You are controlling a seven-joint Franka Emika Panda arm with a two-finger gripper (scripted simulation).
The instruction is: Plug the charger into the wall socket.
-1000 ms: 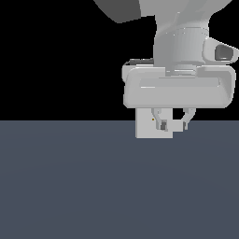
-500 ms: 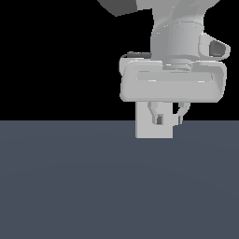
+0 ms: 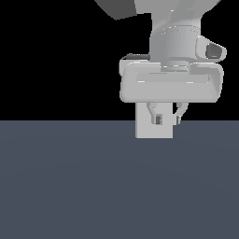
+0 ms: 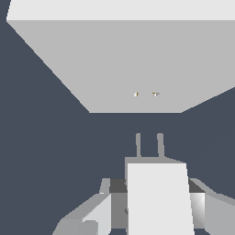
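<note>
Charger (image 4: 158, 202), clamped in closed jaws, prongs facing wall socket (image 4: 137, 64) holes but short of them; risk: slight sideways misalignment would jam prongs against socket face.

Dark slate-grey floor (image 3: 70, 186), black backdrop (image 3: 56, 56)

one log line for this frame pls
phase: pre-insertion | gripper: shut on charger | prongs: aimed at wall socket, gap remaining | socket holes: visible, not entered
</note>
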